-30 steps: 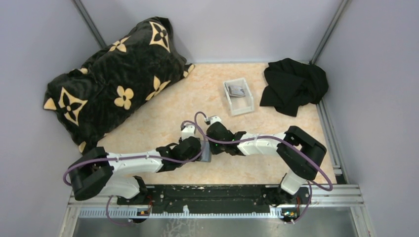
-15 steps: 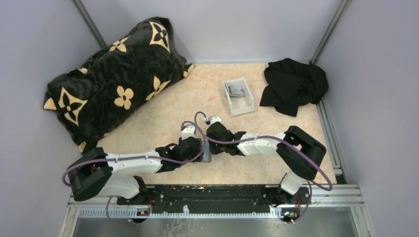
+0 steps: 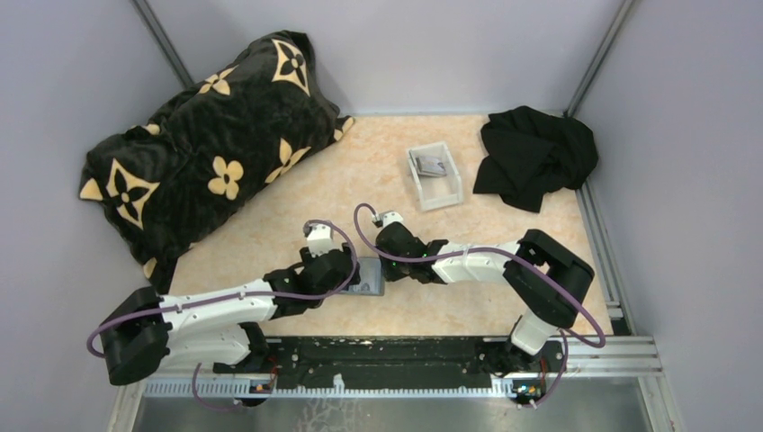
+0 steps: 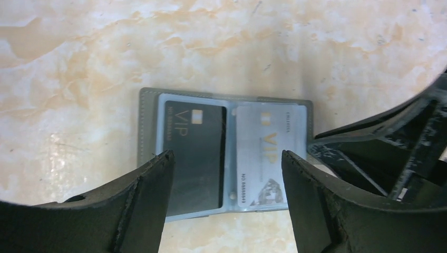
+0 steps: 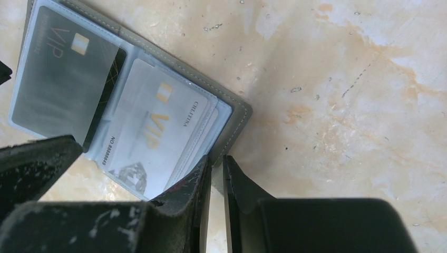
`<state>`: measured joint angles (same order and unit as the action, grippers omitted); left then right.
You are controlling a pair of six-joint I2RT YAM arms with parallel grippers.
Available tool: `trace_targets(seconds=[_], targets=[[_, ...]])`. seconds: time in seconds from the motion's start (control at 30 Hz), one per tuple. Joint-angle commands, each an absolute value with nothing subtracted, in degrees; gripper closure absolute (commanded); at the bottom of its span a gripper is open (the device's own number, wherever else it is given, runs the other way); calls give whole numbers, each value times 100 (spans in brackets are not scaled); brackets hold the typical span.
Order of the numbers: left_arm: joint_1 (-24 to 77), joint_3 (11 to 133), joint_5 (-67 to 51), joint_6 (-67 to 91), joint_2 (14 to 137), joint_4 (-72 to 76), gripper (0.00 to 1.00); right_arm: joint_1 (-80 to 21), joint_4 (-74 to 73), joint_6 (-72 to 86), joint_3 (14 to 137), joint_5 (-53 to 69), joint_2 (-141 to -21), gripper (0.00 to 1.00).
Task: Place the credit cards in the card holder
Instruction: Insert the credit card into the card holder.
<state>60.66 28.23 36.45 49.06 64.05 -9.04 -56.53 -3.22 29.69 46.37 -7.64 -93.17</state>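
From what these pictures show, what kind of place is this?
Probably a robot test cell in a lab: plain grey wall panels in metal frames enclose a marble-patterned tabletop, and two white-and-black robot arms are bolted to a metal rail at its near edge.

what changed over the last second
The left end effector, open, drew back to the left, uncovering the card holder in the top view. No grab or release shows. The right end effector stayed at the card holder's edge; the white tray, pillow and black cloth did not move.
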Motion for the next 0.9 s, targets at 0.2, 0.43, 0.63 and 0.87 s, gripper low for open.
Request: trace_targets(seconds=[0.2, 0.43, 0.63, 0.87], targets=[[5908, 2553, 3987, 5463, 6336, -1381, 20, -5723, -168, 2926, 4755, -736, -9386, 85], [5872, 2420, 3850, 5439, 6204, -1166, 21, -5726, -184, 2928, 4742, -727, -9395, 85], [5871, 2335, 3666, 5259, 6037, -811, 21, -5722, -203, 2925, 4746, -736, -9387, 85], [5871, 2346, 3563, 5132, 6097, -650, 23, -5722, -210, 2922, 4746, -744, -9390, 85]])
